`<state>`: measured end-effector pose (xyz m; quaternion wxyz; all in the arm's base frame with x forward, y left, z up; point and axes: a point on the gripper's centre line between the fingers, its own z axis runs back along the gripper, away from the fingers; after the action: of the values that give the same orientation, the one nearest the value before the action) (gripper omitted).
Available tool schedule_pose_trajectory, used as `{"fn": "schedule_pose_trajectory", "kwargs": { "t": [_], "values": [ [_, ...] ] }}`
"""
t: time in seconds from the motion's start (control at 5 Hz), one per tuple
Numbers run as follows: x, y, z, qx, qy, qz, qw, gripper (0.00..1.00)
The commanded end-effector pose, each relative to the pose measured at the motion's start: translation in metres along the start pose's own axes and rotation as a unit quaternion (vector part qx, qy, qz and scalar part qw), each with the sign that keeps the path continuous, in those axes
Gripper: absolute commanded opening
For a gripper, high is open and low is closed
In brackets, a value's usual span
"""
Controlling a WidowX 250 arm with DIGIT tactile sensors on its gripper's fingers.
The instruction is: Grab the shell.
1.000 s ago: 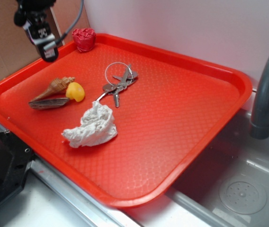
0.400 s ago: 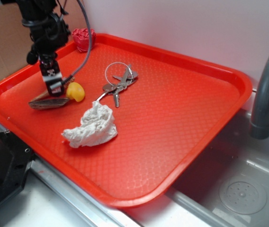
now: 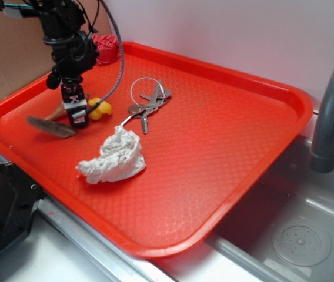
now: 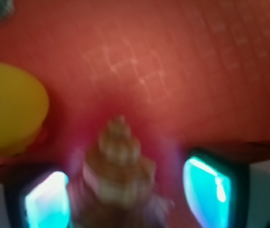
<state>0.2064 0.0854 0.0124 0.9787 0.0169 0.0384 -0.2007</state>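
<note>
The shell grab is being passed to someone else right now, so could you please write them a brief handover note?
Gripper: open, down at the tray, one finger on either side of the shell; no contact visible.
Shell: lies between the fingers in the wrist view, largely hidden behind the gripper in the exterior view. The yellow duck sits right beside it, the dark flat piece on the other side.
Done: approach and lining up.
Left: close on the shell alone, then lift.

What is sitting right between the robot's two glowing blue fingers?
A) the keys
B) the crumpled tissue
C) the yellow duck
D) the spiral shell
D: in the wrist view the shell sits between the end effector fingers, with the yellow duck off to one side.
</note>
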Motion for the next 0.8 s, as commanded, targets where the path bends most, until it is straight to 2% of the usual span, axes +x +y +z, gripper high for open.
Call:
{"fn": "schedule_pose_trajectory", "kwargs": {
  "t": [0.0,0.2,0.4,0.6],
  "values": [
    [-0.007,0.003,0.028,0.022,-0.02,0.042,0.999,0.0],
    [-0.013,-0.012,0.062,0.02,-0.032,0.117,0.992,0.0],
    [-0.004,-0.034,0.109,0.04,-0.008,0.207,0.978,0.0],
    [0.017,-0.067,0.145,0.035,-0.018,0.233,0.972,0.0]
  ]
}}
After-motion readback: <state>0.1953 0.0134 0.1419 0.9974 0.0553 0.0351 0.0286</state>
